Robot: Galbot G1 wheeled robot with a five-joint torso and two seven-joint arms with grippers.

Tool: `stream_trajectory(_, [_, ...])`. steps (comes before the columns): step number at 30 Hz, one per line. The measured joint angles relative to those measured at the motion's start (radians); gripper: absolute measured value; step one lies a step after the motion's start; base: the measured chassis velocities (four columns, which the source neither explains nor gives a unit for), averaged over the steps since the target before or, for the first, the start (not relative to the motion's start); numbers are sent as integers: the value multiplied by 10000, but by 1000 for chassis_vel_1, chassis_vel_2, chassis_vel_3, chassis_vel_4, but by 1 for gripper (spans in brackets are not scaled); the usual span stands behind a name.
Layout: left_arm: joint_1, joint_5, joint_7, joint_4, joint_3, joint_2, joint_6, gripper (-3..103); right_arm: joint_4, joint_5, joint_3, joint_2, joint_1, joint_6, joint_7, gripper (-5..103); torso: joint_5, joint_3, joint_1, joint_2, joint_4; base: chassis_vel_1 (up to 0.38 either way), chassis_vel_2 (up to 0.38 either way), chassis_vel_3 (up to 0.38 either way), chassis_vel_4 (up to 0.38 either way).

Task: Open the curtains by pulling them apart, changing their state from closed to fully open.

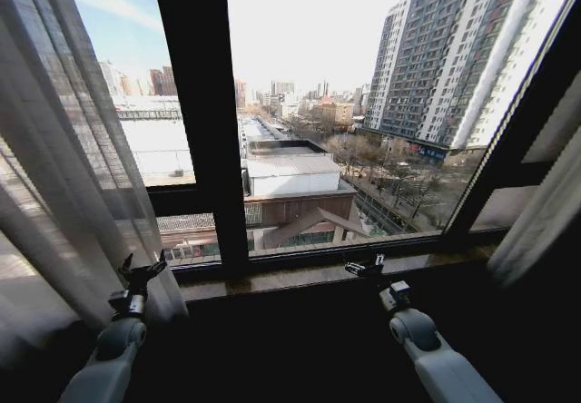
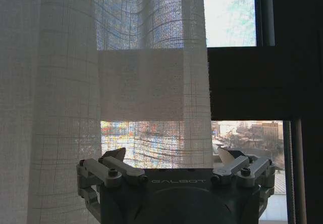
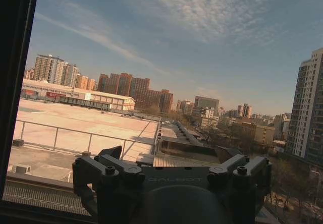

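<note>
The curtains [image 1: 64,167] are drawn apart: one sheer white panel hangs bunched at the far left, the other at the right edge, with the black window frame [image 1: 204,131] and the city bare between them. My left gripper [image 1: 143,272] is raised with fingers spread, just beside the left panel's hem. My right gripper [image 1: 365,267], also spread wide, points at the window glass, grasping nothing.

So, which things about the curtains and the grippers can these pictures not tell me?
- Left curtain: its top and rail are cut off by the head view's upper edge.
- Right curtain: partly cut off at the head view's right edge.
- Left gripper: open before the fabric; the left wrist view cannot settle whether it touches.
- Right gripper: open, facing the window glass.
</note>
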Motion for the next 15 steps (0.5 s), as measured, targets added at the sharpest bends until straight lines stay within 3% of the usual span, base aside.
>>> stream_trajectory(4, [-330,-182,237,285,192,127,15,101,0,0,-1,0,0,0,-1,100,4,0,1,0,0,0,0,0,0])
stream_trajectory(6, [-373,-194,331,320,205,128,33,97,0,0,0,0,0,0,0,100,2,0,1,0,1,0,0,0,0])
stream_trajectory(8, [-356,-187,345,360,154,68,41,88,0,0,-1,0,0,0,0,100,3,-1,1,1,3,0,0,0,0])
stream_trajectory(13, [-261,-91,339,596,24,21,-133,77,0,0,0,0,-1,0,-1,100,2,0,1,1,3,0,0,0,0])
stream_trajectory(15, [-216,-66,347,673,-24,17,-231,66,0,0,0,0,0,0,0,100,2,0,1,1,4,0,0,0,0])
